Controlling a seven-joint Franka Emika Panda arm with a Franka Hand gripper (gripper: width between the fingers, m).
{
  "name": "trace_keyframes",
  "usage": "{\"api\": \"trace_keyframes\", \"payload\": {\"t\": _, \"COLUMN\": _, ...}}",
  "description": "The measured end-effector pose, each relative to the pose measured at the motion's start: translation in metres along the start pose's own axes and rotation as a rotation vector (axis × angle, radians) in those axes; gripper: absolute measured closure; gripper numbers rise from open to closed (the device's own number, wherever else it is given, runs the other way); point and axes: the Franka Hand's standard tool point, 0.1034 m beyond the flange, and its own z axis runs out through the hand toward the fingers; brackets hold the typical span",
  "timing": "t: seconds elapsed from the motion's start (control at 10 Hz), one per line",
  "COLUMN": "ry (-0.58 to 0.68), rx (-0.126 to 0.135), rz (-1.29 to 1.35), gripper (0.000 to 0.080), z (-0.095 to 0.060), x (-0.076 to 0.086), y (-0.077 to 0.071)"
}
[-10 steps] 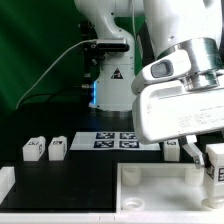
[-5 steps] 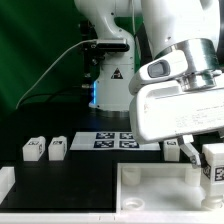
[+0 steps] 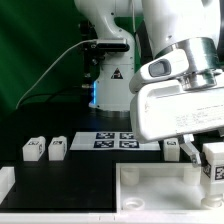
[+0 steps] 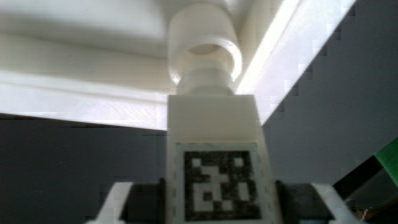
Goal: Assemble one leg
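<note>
Against a green backdrop (image 3: 40, 60), above a black table (image 3: 90, 159), the Panda arm (image 3: 180, 90) filled the exterior view's right half. The white tray-like piece (image 3: 160, 200) lay along the bottom edge, likely the base awaiting legs. The marker board (image 3: 115, 140) sat mid-frame; a spare leg (image 3: 33, 150) and its twin (image 3: 57, 149) waited at lower left. At lower right the gripper (image 3: 205, 156) had its jaws clamped on the leg (image 3: 214, 162), tag toward the wrist camera, apparently poised over the tray for fitting.

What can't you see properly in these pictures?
Exterior view: the leg in the pincer is cut by the right edge.
Exterior view: another leg is partly hidden behind the pincer.
Wrist view: the held leg's tag is blurred.
Exterior view: two far legs have tags too small to read.
</note>
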Motion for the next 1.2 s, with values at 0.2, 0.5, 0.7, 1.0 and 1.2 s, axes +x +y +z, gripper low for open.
{"api": "trace_keyframes", "payload": {"t": 0.2, "ry": -0.01, "rx": 0.003, "rz": 0.0, "gripper": 0.0506, "z": 0.002, "x": -0.005, "y": -0.001}}
{"api": "trace_keyframes", "payload": {"t": 0.5, "ry": -0.017, "rx": 0.005, "rz": 0.003, "gripper": 0.0506, "z": 0.006, "x": -0.008, "y": -0.001}}
{"api": "trace_keyframes", "payload": {"t": 0.7, "ry": -0.016, "rx": 0.006, "rz": 0.006, "gripper": 0.0506, "z": 0.012, "x": -0.008, "y": -0.001}}
{"api": "trace_keyframes", "payload": {"t": 1.0, "ry": 0.027, "rx": -0.003, "rz": 0.01, "gripper": 0.0506, "z": 0.016, "x": -0.001, "y": 0.001}}
{"api": "trace_keyframes", "payload": {"t": 1.2, "ry": 0.035, "rx": -0.006, "rz": 0.011, "gripper": 0.0506, "z": 0.015, "x": -0.002, "y": 0.002}}
